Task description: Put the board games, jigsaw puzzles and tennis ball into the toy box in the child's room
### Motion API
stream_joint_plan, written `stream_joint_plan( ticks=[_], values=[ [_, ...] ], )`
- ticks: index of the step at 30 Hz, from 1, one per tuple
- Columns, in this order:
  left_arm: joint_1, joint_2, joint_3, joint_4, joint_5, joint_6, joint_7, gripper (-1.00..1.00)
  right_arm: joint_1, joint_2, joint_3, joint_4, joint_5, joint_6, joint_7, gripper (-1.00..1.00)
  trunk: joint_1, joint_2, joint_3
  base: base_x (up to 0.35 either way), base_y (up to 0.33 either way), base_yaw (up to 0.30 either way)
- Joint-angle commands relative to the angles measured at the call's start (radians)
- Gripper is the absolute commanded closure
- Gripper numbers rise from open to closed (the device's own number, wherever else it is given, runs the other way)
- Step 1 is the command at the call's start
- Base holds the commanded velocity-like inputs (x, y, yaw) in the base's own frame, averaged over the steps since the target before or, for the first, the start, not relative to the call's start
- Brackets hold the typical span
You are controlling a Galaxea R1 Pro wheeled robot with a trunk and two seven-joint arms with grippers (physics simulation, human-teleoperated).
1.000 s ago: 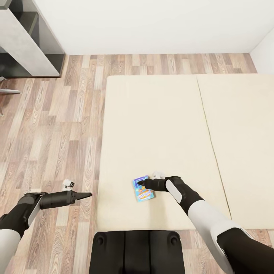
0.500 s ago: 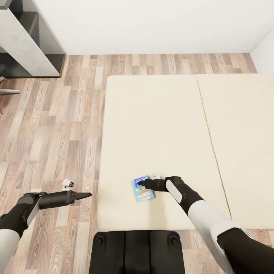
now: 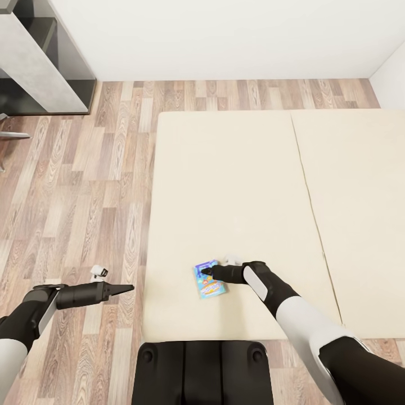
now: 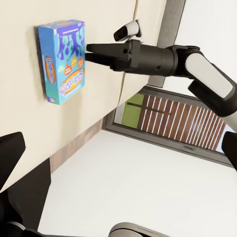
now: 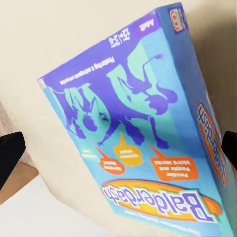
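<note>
Blue board game (image 3: 210,279) lying flat near the front edge of the cream bed (image 3: 236,185), lid up, printed with purple figures on teal and an orange banner. Right gripper (image 3: 206,271) reaching from the right, low over the box's far end, fingers wide apart and apparently touching the lid in the left wrist view (image 4: 94,52); nothing is clamped. Box large in the right wrist view (image 5: 138,128). Left gripper (image 3: 128,288) open, poised above the plank floor (image 3: 84,185) just beside the bed. Grey shelving (image 3: 39,62) against the white wall.
</note>
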Motion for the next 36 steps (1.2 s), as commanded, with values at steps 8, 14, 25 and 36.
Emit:
stream_joint_plan(
  ticks=[8, 14, 25, 36],
  values=[
    [0.000, 0.001, 0.000, 0.000, 0.000, 0.011, -0.004, -1.00, 0.000, 0.017, 0.001, 0.010, -0.003, 0.007, 0.004, -1.00, 0.001, -0.002, -0.001, 0.000, 0.000, 0.000],
    [0.000, 0.001, 0.001, 0.000, 0.000, 0.011, -0.004, -1.00, 0.000, 0.038, 0.000, 0.012, -0.006, 0.006, 0.005, -1.00, 0.001, -0.002, -0.001, 0.000, 0.000, 0.000],
    [0.000, 0.001, 0.001, 0.000, 0.001, 0.009, -0.004, -1.00, -0.001, 0.045, -0.001, 0.013, 0.000, -0.001, 0.005, -1.00, 0.001, -0.002, -0.001, 0.000, 0.000, 0.000],
    [0.000, 0.002, 0.000, 0.000, 0.002, 0.009, -0.004, -1.00, 0.000, 0.043, -0.001, 0.012, 0.007, -0.005, 0.003, -1.00, 0.001, -0.002, -0.001, 0.000, 0.000, 0.000]
  ],
)
